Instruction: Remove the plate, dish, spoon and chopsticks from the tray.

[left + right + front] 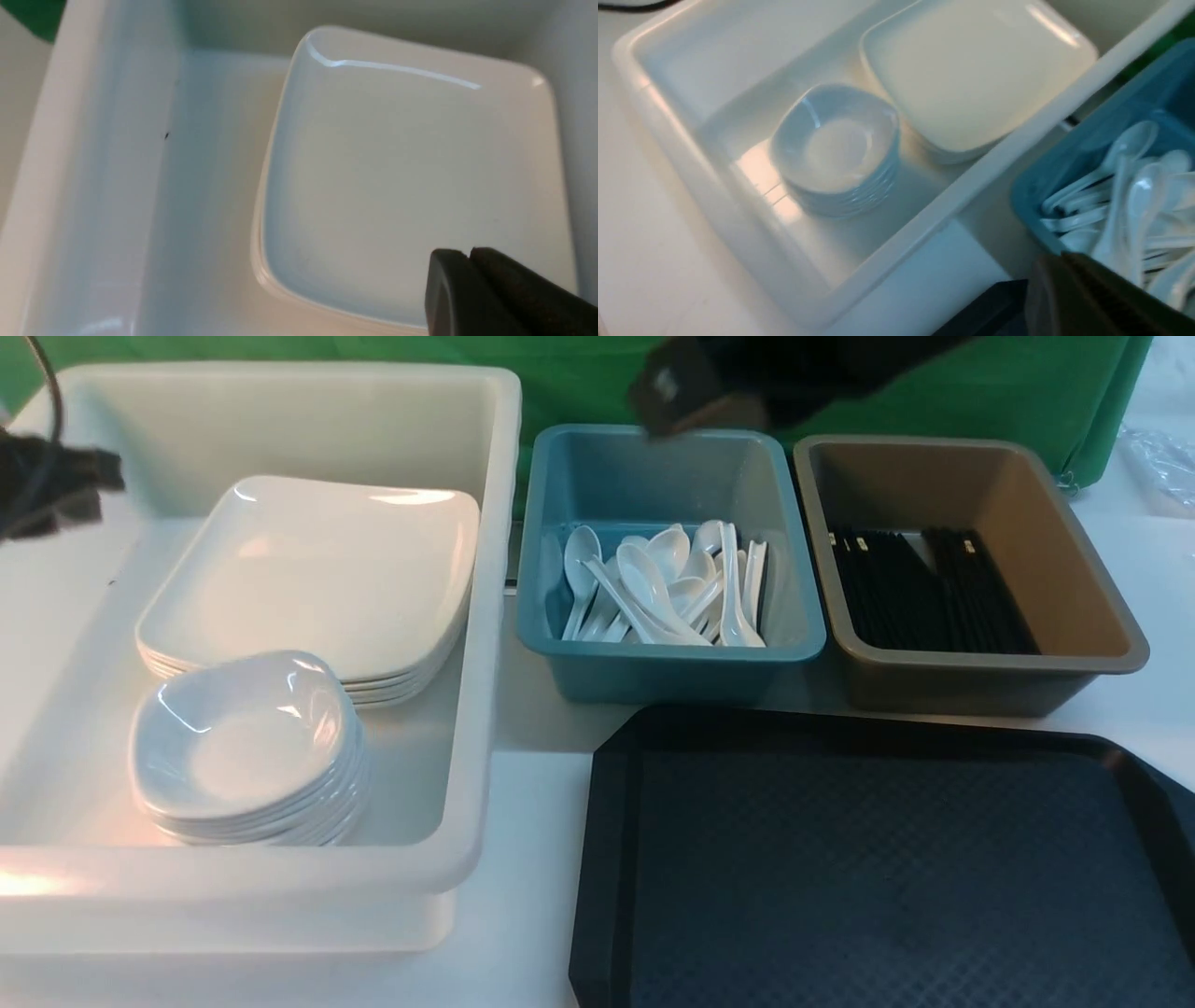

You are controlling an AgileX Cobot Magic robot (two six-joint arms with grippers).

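Observation:
The black tray (pixel 607 859) lies at the front right, and its textured surface shows bare. The plate (pixel 317 569) tops a stack in the white bin, beside a stack of small dishes (pixel 243 737). White spoons (pixel 653 583) lie heaped in the teal bin. Black chopsticks (pixel 934 588) lie in the brown bin. My left gripper (pixel 469 254) hangs shut and holding nothing above the plate (pixel 406 177); in the front view the left gripper (pixel 93 476) is a dark blur at the far left. My right gripper (pixel 1059 256) is shut and holding nothing, and in the front view the right gripper (pixel 667 401) hovers over the teal bin's back edge.
The deep white bin (pixel 495 616) fills the left side. The teal bin (pixel 672 681) and the brown bin (pixel 980 686) stand side by side behind the tray. A green cloth hangs behind them. White tabletop shows between the white bin and the tray.

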